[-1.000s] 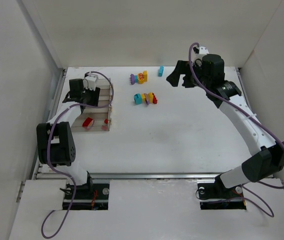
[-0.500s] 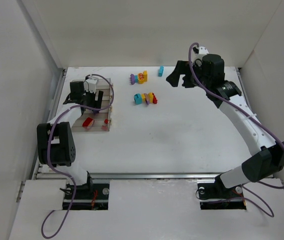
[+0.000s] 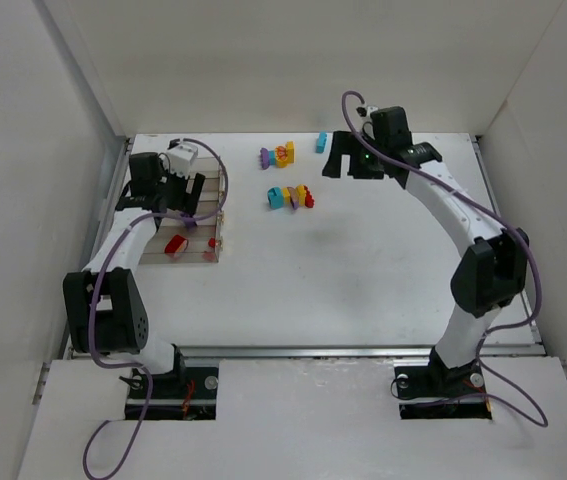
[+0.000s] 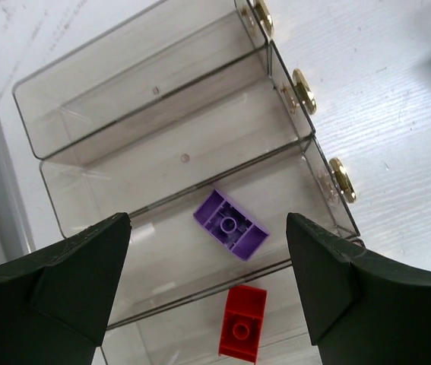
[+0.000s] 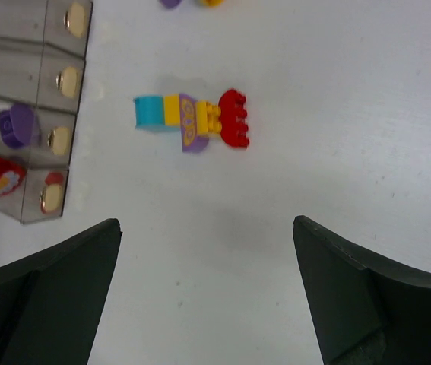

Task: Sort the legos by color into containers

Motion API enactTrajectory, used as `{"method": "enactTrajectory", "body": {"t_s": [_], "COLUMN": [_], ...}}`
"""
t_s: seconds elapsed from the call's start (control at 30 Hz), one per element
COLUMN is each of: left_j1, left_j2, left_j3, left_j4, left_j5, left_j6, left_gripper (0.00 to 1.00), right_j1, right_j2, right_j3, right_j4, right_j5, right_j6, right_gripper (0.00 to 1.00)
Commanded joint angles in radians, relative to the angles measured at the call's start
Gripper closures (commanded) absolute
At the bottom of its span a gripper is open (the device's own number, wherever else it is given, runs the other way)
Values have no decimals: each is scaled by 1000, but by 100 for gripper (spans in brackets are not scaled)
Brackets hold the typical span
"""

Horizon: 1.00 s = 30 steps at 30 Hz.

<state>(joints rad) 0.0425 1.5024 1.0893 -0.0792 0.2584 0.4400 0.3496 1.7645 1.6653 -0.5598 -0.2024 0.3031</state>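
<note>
Top view: containers (image 3: 211, 256) sat at 9 o'clock on the table (image 3: 363, 260). Left gripper (image 3: 176, 200) hung over them, jaws spread, nothing pinched. One red brick (image 3: 174, 244) lay in the nearest bin, one purple brick (image 3: 191, 224) in the bin beyond it. Unsorted at 12 o'clock: a mixed clump (image 3: 278, 155), a lone cyan brick (image 3: 321, 142), and a row of bricks (image 3: 291, 197) a bit nearer. Right gripper (image 3: 353, 168) hovered at 2 o'clock of that row, jaws wide, empty.

Left wrist: purple brick lay flat on the floor of the third bin, red brick in the fourth. The two far bins held nothing I could see. Jaws stood wide on either side.

Right wrist: the row read cyan, yellow, purple, orange, red, all touching, at 12 o'clock from the jaws; containers at 10 o'clock. A red spot (image 5: 51, 182) by the nearest bin's knob was either a brick or a reflection, couldn't tell.

My call: two bricks sorted, no cyan or yellow binned, most of the job left.
</note>
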Motion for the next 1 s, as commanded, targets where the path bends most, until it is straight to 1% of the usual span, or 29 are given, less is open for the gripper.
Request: {"method": "enactTrajectory", "body": {"t_s": [0.0,0.03,0.1,0.13,0.17,0.2,0.27,0.3,0.37,0.4,0.43,0.5,0.53,0.57,0.63,0.67,0.7,0.73,0.77,0.83,0.9,0.97], "left_j1": [-12,-22,-23,-33,-33,-33,-33,-33,-33,-33,-33,-33,-33,-33,-33,-33,-33,-33,-33,-33,-33,-33], "left_j2": [-42,-42,-42,-42,-42,-42,-42,-42,-42,-42,-33,-33,-33,-33,-33,-33,-22,-13,-13,5,5,15], "left_j3": [70,70,80,80,90,90,100,100,100,100,100,100,100,100,109,109,119,119,130,139,149,158], "left_j4": [-11,-11,-11,-20,-33,-33,-45,-54,-54,-54,-54,-65,-65,-65,-74,-74,-74,-74,-74,-74,-74,-74], "left_j5": [33,33,33,33,33,33,33,33,24,24,24,15,15,15,4,-5,-5,-16,-16,-45,-45,-45], "left_j6": [43,43,43,43,43,43,43,43,43,43,43,43,43,43,52,52,52,52,52,52,52,52], "left_gripper": [19,19,19,19,19,19,19,19,19,19,19,19,19,19,19,19,19,19,19,19,19,19], "right_j1": [-24,-24,-24,-24,-24,-34,-34,-34,-34,-34,-34,-34,-23,-23,-3,-3,9,21,22,22,22,22], "right_j2": [64,93,192,229,269,347,424,497,564,591,636,670,702,719,760,817,849,881,926,949,972,983], "right_j3": [175,248,322,364,451,494,606,634,680,706,706,706,706,706,755,792,836,914,930,930,921,921], "right_j4": [1,-11,-11,-28,-28,-43,-43,-43,3,23,87,164,199,262,317,348,348,348,357,377,377,377], "right_j5": [33,49,78,121,150,184,276,309,401,423,440,475,492,509,523,523,523,535,535,535,544,580], "right_j6": [17,18,53,68,83,120,151,186,232,258,312,375,442,470,517,553,570,593,663,761,855,878], "right_gripper": [0,0,0,0,0,0,0,0,0,0,0,0,0,0,0,0,0,0,0,0,0,0]}}
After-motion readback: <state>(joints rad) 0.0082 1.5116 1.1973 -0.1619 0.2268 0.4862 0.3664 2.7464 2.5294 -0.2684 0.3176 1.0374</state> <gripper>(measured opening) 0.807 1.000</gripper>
